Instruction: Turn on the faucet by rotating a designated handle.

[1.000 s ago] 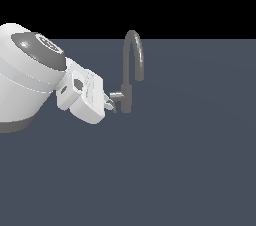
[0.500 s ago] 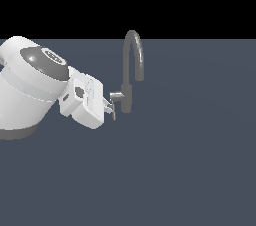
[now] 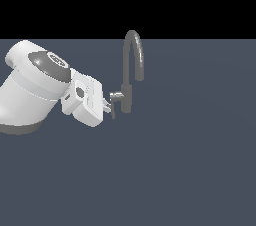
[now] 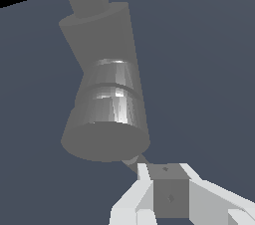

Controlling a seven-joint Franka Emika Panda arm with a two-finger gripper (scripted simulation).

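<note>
Start at your fingers (image 3: 107, 106): in the exterior view they reach toward the handle (image 3: 113, 110), and the thin lever hangs right at their tips, touching or nearly so. You cannot tell from either view whether the fingers stand apart, together, or clamped on the lever; the exterior view shows them as one small overlapping cluster, and the wrist view shows only pale finger shapes flanking a grey block, possibly the lever, at the gripper (image 4: 169, 196).

Just past the tips, the short stub (image 3: 117, 95) carries the handle back to the faucet (image 3: 127, 97), whose upright body stands close beyond the fingers, with the arched spout (image 3: 134, 52) rising above and curling over on the far side from your arm. In the wrist view the faucet body stands up and to the left of the fingers.

The risks, as a judgement: the lever is thin and flat, so a shallow or off-centre contact could let it slip off your fingertips as you push. If you drive straight ahead instead of following the lever's arc around the stub, the fingers may jam against the faucet body. Keep the sweep tight and watch the contact.
</note>
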